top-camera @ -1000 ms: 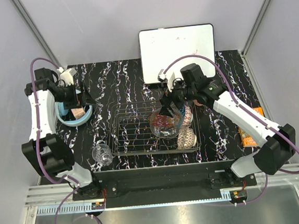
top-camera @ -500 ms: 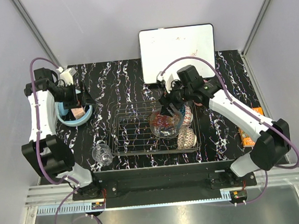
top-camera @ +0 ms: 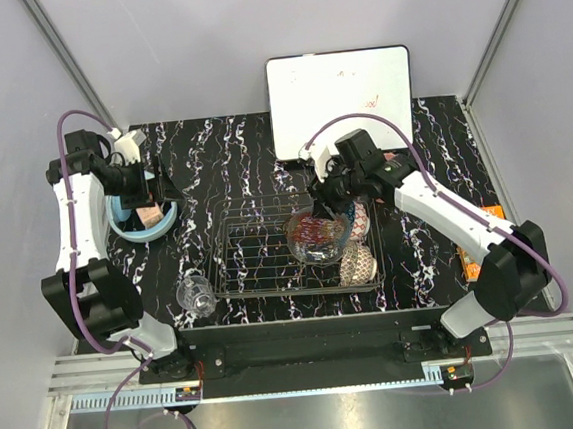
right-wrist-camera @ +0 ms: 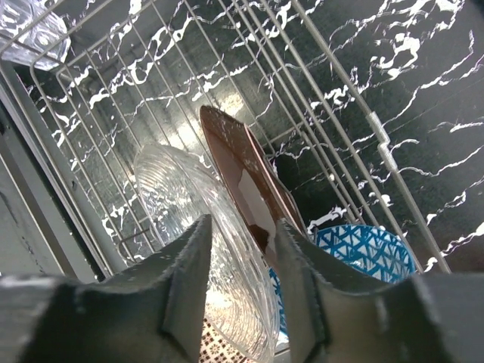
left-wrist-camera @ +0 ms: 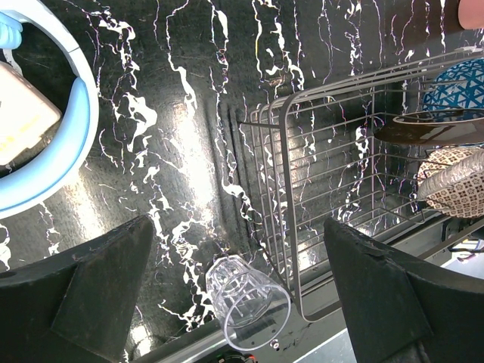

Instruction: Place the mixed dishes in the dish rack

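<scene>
The chrome dish rack (top-camera: 261, 262) holds a clear glass bowl (top-camera: 316, 240), a red bowl (right-wrist-camera: 242, 166), a blue patterned bowl (top-camera: 359, 220) and a beige lattice bowl (top-camera: 357, 264), all on edge at its right end. My right gripper (top-camera: 327, 199) is down at the glass bowl's rim. Its jaws stand partly apart with the rim between them (right-wrist-camera: 242, 257). A small clear glass (top-camera: 195, 293) stands on the table left of the rack. My left gripper (top-camera: 146, 195) is wide open above a light blue bowl (top-camera: 162, 223). In its wrist view the glass (left-wrist-camera: 246, 302) shows far below.
A white board (top-camera: 339, 89) lies at the back centre. An orange packet (top-camera: 474, 258) sits at the right table edge. The light blue bowl (left-wrist-camera: 76, 128) holds a cream block. The rack's left half has bare wires (left-wrist-camera: 318, 151).
My right gripper has come down a little toward the glass bowl, and its jaws have narrowed. The left arm has stayed still.
</scene>
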